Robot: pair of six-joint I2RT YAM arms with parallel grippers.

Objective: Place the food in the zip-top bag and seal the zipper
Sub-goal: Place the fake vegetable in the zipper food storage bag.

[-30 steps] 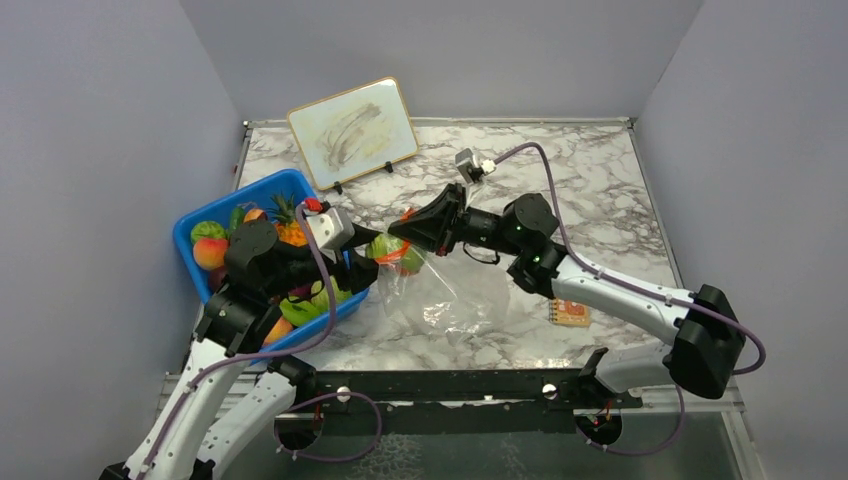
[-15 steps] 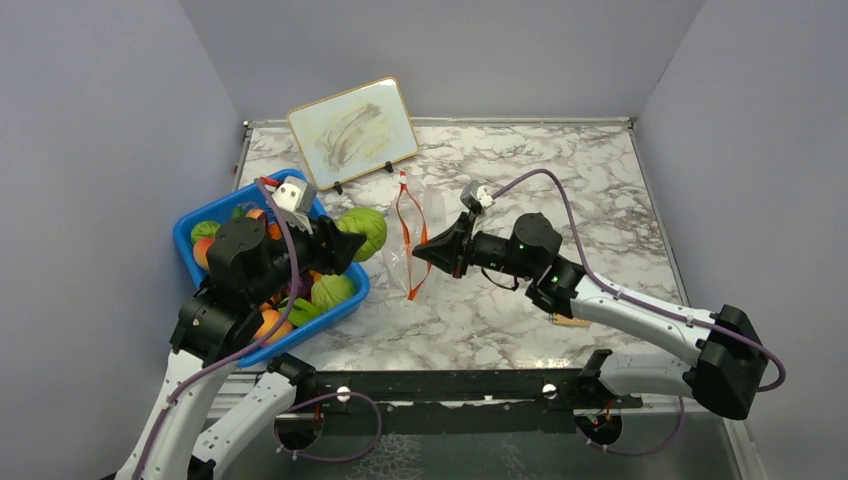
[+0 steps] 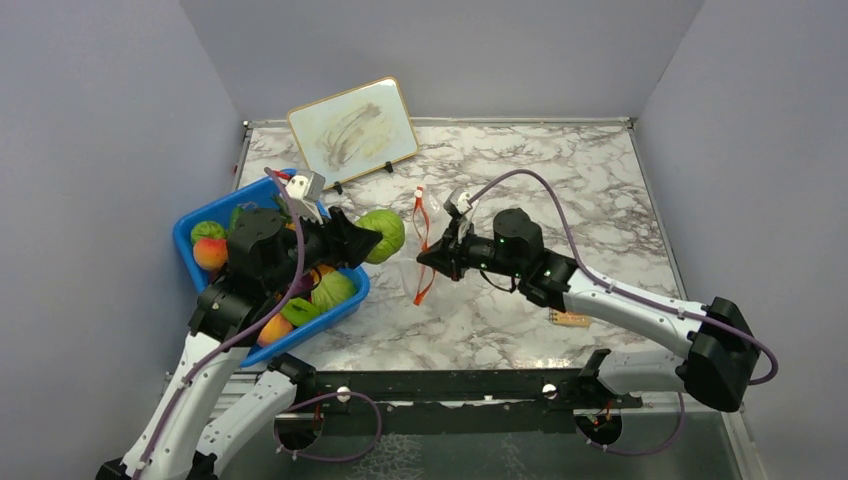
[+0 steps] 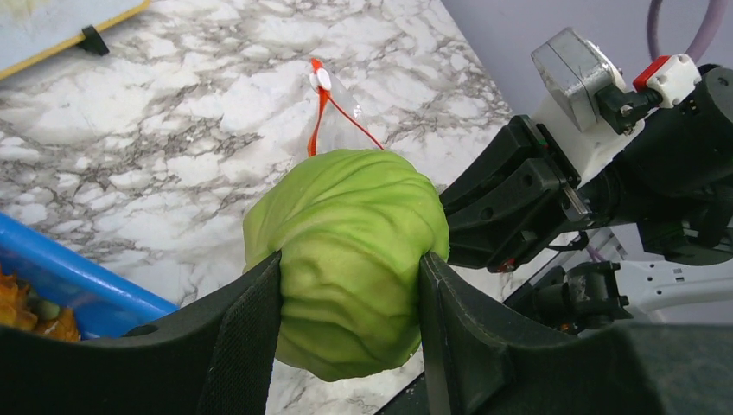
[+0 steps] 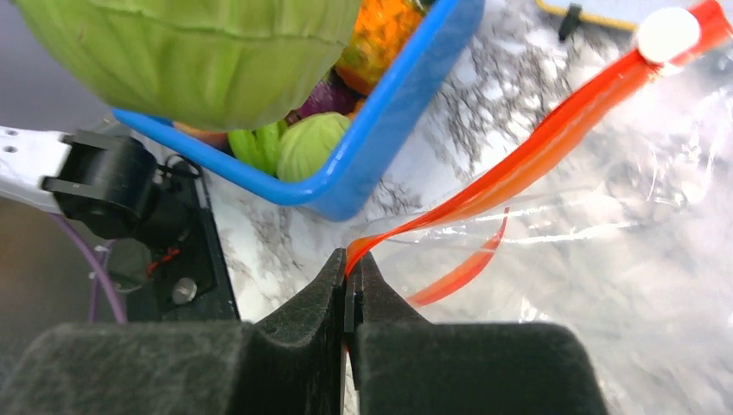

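Ribbed green cabbage (image 4: 346, 251) clamped in left gripper (image 4: 347, 298); orange-red zipper (image 5: 536, 156) pinched in right gripper (image 5: 350, 277)

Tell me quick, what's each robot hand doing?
The left gripper is shut on the cabbage.
The right gripper is shut on the zipper.

The left claw (image 3: 366, 240) holds a round green toy cabbage (image 3: 387, 232) past the edge of the blue tub (image 3: 187, 229) of toy fruits (image 3: 210, 252), just beside the orange-red zipper (image 3: 421, 214), which the right claw (image 3: 424, 260) pinches over the marble tabletop (image 3: 600, 200).
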